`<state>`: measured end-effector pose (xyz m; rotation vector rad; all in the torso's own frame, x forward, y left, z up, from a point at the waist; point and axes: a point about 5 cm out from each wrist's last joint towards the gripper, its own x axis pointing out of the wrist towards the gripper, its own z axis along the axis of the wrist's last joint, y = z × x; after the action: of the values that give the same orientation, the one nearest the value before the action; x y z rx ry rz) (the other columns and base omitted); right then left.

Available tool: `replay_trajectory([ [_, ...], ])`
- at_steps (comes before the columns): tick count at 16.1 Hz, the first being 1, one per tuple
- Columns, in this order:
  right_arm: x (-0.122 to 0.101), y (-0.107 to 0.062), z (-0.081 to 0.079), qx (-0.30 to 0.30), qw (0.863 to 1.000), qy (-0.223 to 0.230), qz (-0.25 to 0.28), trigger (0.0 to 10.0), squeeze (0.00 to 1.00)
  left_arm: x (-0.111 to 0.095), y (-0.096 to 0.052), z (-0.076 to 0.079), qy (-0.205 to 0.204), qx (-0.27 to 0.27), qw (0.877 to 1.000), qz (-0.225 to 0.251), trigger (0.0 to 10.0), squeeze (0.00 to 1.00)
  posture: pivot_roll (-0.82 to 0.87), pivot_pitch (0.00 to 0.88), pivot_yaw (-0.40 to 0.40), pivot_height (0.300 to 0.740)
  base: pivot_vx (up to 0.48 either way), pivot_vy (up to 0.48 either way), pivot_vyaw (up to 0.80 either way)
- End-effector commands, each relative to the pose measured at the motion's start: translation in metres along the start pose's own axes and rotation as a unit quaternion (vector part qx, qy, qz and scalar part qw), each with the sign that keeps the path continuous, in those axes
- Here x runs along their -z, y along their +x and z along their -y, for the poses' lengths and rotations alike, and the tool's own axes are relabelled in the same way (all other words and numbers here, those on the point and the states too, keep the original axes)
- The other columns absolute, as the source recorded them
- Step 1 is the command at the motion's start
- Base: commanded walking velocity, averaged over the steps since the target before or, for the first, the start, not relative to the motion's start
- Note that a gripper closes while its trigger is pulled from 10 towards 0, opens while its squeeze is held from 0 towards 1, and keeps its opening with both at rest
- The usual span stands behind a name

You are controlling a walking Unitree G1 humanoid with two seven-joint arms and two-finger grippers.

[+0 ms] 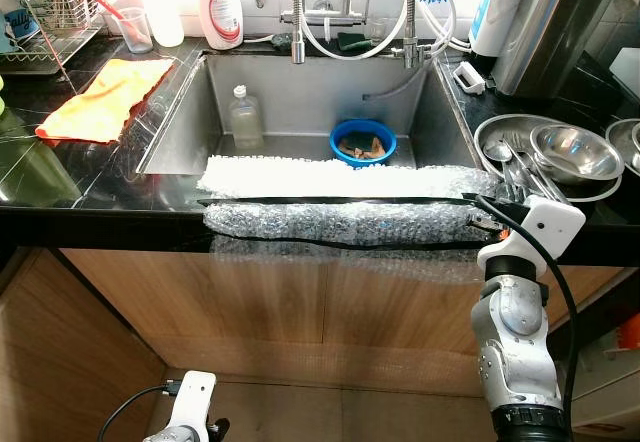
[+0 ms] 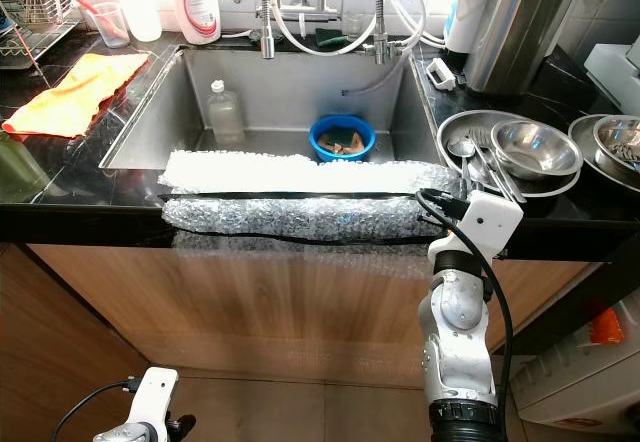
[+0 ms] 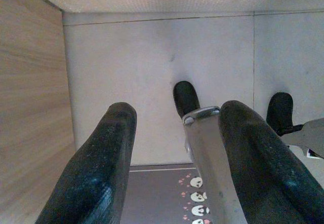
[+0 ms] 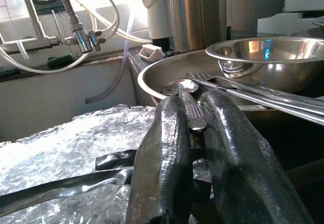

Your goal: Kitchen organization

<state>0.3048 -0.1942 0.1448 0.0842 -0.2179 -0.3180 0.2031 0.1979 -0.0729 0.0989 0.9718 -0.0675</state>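
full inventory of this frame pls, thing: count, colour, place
sink: 1, steel, centre of black counter
blue bowl: 1, blue, in sink
bottle: 1, clear, upright in sink
bubble wrap: 1 sheet, clear, over sink's front edge
orange cloth: 1, orange, counter left of sink
soap bottle: 1, white, behind sink
cup: 1, clear, beside soap bottle
dish rack: 1, wire, far left
steel tray: 2, silver, right of sink
steel bowl: 2, silver, on trays
spoon: 1, silver, head on tray rim
fork: 1, silver, on tray
right gripper: black, shut on spoon handle
left gripper: black, open, hanging high above floor
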Motion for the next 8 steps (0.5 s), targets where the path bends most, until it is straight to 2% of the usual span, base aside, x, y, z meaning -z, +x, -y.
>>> replay_trajectory([
  [1, -0.0016, 0.0013, -0.0029, -0.005, 1.000, 0.005, 0.005, 1.0, 0.00, 0.0048, -0.0010, -0.0041, 0.002, -0.005, 1.000, -0.009, 10.0, 0.00, -0.02, 0.076, 0.008, 0.740, 0.000, 0.000, 0.00],
  [3, -0.0021, 0.0011, -0.0041, -0.008, 1.000, 0.009, 0.007, 2.9, 0.00, 0.0048, -0.0010, -0.0039, 0.002, -0.004, 1.000, -0.009, 10.0, 0.00, -0.02, 0.075, 0.006, 0.740, 0.000, 0.000, 0.00],
  [4, -0.0049, 0.0012, -0.0063, -0.014, 1.000, 0.018, 0.016, 10.0, 0.00, 0.0048, -0.0010, -0.0038, 0.002, -0.005, 1.000, -0.009, 10.0, 0.00, -0.02, 0.075, 0.006, 0.740, 0.000, 0.000, 0.00],
  [8, -0.0114, 0.0018, -0.0096, -0.026, 0.999, 0.032, 0.034, 10.0, 0.00, 0.0046, -0.0010, -0.0037, 0.002, -0.005, 1.000, -0.009, 10.0, 0.00, -0.02, 0.074, 0.006, 0.740, 0.000, 0.000, 0.00],
])
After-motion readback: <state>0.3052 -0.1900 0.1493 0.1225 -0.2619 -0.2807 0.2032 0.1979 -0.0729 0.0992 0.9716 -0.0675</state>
